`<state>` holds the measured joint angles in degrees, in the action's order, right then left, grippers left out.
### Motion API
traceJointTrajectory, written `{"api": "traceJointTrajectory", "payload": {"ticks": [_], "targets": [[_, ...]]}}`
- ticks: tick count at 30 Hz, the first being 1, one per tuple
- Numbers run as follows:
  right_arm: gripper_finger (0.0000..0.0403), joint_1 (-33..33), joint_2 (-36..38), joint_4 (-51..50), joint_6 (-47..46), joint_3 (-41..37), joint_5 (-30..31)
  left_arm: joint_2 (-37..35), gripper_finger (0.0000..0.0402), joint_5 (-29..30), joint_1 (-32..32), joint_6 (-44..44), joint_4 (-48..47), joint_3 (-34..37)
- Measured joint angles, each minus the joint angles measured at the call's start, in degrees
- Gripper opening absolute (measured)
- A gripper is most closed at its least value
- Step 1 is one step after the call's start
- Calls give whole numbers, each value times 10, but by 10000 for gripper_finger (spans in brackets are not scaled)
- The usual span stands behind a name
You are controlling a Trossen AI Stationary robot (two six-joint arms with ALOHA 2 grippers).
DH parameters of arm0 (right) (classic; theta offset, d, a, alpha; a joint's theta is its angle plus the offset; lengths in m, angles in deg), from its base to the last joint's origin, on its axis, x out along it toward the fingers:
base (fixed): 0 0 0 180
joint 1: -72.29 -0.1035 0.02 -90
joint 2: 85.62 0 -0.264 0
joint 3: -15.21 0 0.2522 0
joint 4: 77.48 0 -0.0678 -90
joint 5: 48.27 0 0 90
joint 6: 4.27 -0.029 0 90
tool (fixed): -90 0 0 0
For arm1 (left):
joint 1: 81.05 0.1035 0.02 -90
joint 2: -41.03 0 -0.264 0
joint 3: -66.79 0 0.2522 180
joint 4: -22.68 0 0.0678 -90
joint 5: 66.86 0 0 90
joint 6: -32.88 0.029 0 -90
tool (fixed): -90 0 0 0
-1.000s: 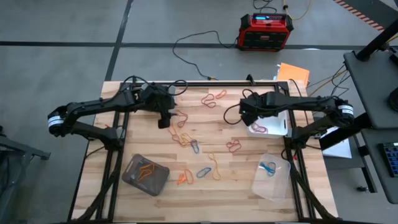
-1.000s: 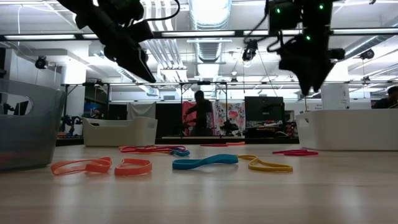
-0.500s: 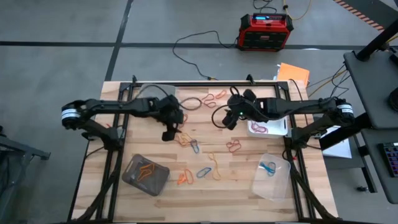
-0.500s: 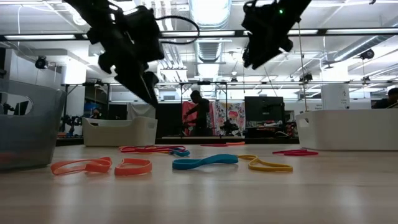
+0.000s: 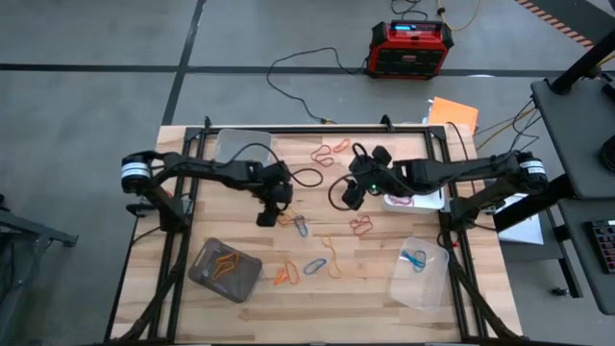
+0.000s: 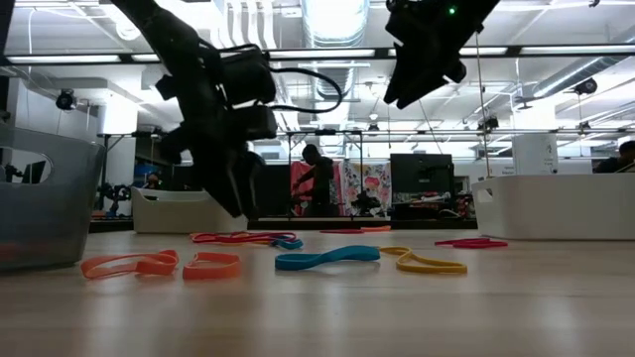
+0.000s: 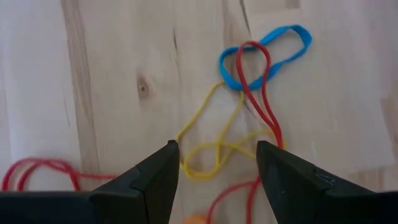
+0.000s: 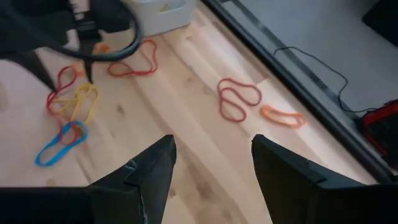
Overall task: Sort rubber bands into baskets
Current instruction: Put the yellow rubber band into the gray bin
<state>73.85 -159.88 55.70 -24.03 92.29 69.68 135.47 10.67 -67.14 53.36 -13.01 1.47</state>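
Observation:
Rubber bands lie loose on the wooden table: a yellow one (image 7: 214, 149) tangled with a red one (image 7: 258, 87) and a blue one (image 7: 264, 56); the same cluster (image 5: 291, 219) shows in the high view. My left gripper (image 5: 266, 219) hangs open just above this cluster, fingers on either side of the yellow band, touching nothing. My right gripper (image 5: 346, 199) is open and empty, high above the table's middle. The baskets: smoky grey (image 5: 224, 270) with orange bands, clear (image 5: 419, 277) with a blue band, white (image 5: 423, 197) with red bands, clear (image 5: 242, 145) at the far left.
More bands lie about: red (image 5: 360, 226), yellow (image 5: 332, 256), orange (image 5: 284, 277), blue (image 5: 314, 266), and red and orange ones (image 5: 332, 152) near the far edge. A red-and-black box (image 5: 410, 48) with cables stands on the floor beyond the table.
My left gripper has come down and toward the table's near right, over the tangled bands, tipping more steeply downward. My right gripper has swung from above the white basket toward the table's left and tipped up from pointing down to a slant. Both stay open.

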Motion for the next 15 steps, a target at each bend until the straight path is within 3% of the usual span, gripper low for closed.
{"api": "traceJointTrajectory", "payload": {"ticks": [15], "targets": [[206,-35,0,4,-21,-15,6,48,171,29,-1,0,28,-1]]}}
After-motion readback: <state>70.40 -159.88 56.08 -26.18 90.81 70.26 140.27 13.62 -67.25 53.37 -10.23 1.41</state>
